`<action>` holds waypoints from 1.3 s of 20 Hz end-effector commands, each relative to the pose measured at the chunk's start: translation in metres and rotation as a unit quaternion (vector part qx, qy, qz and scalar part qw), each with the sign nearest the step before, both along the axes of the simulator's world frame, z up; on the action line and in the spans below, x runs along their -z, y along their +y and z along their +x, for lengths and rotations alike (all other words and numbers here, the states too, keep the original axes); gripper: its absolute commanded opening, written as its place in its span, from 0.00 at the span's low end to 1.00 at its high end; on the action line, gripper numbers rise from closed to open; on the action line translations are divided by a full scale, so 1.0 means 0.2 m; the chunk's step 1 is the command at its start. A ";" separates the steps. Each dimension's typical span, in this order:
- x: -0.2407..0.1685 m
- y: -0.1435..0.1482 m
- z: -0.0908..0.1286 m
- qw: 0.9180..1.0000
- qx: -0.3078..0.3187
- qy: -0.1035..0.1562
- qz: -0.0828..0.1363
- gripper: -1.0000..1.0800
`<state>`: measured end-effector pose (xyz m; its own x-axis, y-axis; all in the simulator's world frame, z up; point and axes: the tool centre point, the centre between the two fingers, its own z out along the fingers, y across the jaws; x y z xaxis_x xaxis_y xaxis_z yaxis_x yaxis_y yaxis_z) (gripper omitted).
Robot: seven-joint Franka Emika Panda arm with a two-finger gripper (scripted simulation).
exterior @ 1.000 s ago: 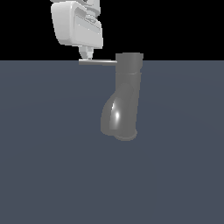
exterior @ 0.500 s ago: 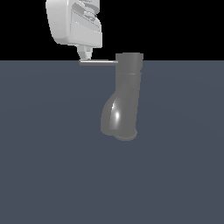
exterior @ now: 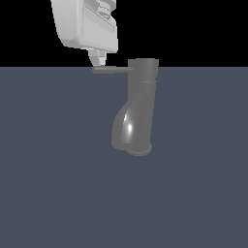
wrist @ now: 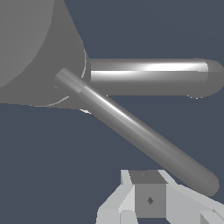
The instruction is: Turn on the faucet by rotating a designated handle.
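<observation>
1 faucet (exterior: 138,109) stands on the table (exterior: 58,193), roughly at the middle of its width and toward the far edge. Its cylindrical cap carries 1 thin handle (exterior: 112,69), projecting level toward the exterior view's left.

End effector (exterior: 99,60): positioned directly above the handle's free end, with 1 visible fingertip reaching down to the rod. Contact appears to have been made. The wrist view shows the fingers (wrist: 148,199) close together beside the rod's tip, with nothing between them; whether they are fully pressed together cannot be told from either view.

Task status, as judged: handle has visibly begun to rotate; the arm appears to be pushing sideways on the rod's end.

Risks noted:
1. The fingertip sits at the very tip of the rod. A slight error in line would let it slide off the end, leaving the handle only partly turned.
2. Too shallow a reach downward would let the finger skim over the smooth round rod.
3. Pressing downward instead of sideways would load the cap without turning it.
</observation>
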<state>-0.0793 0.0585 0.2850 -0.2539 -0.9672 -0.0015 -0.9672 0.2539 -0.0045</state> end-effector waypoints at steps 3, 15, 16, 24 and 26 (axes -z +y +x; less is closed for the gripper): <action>0.00 -0.07 -0.07 1.000 0.005 0.002 0.000 0.00; 0.00 -0.17 -0.25 1.000 0.004 0.002 0.000 0.00; 0.00 -0.18 -0.27 1.000 0.004 0.002 0.000 0.00; 0.00 -0.33 -0.28 1.000 0.002 0.002 0.000 0.00; 0.00 -0.38 -0.30 1.000 0.002 0.002 0.000 0.00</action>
